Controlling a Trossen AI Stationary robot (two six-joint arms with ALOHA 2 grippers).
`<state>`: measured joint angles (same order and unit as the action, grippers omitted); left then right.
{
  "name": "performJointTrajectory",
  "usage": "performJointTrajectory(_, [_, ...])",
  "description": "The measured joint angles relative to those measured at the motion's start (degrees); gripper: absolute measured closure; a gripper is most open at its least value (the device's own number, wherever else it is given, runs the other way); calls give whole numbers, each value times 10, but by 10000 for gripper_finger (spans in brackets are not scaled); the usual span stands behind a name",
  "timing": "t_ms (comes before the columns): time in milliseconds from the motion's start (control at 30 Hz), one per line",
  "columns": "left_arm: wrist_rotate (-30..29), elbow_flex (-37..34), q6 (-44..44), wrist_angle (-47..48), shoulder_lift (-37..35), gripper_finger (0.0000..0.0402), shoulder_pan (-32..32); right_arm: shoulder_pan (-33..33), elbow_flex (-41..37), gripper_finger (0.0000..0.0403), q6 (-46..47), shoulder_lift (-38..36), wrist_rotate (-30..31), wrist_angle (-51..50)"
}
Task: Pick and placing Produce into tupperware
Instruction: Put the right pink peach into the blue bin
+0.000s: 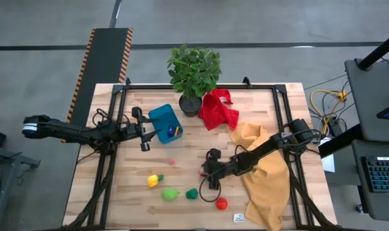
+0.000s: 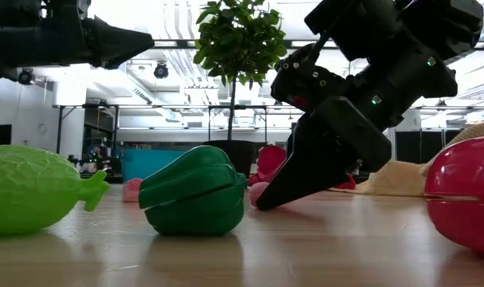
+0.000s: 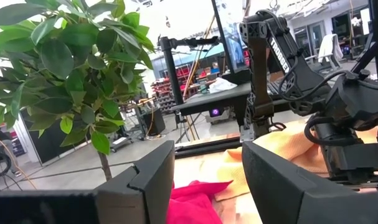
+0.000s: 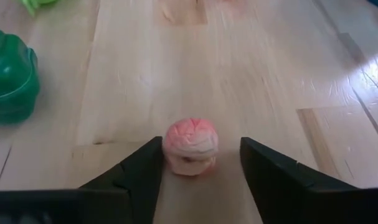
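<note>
The blue tupperware [image 1: 166, 123] stands near the plant pot with a yellow and a dark blue piece inside. My left gripper [image 1: 143, 132] hangs open just left of it, above the table. My right gripper [image 1: 206, 174] is low over the table, open. Its fingers stand on either side of a pinkish toy fruit [image 4: 190, 147] that rests on the wood. The fruit sits nearer one finger, and I see no grip on it. A yellow piece [image 1: 154, 180], a light green fruit [image 1: 170, 193], a green pepper [image 1: 191, 193], a red piece [image 1: 221, 203] and another small pink piece [image 1: 172, 162] lie loose on the table.
A leafy potted plant [image 1: 193, 72] stands at the far edge, with a red cloth [image 1: 218, 109] to its right. A yellow cloth [image 1: 266, 170] lies under and beside my right arm. Bare wood shows between the tub and the loose produce.
</note>
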<state>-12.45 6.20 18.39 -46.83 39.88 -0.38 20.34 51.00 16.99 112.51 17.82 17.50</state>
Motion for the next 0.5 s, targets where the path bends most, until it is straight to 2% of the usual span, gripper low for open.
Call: performJointTrajectory(500, [0,0,0,0,2,228,0,-2,3,306,-10,0,1,-5])
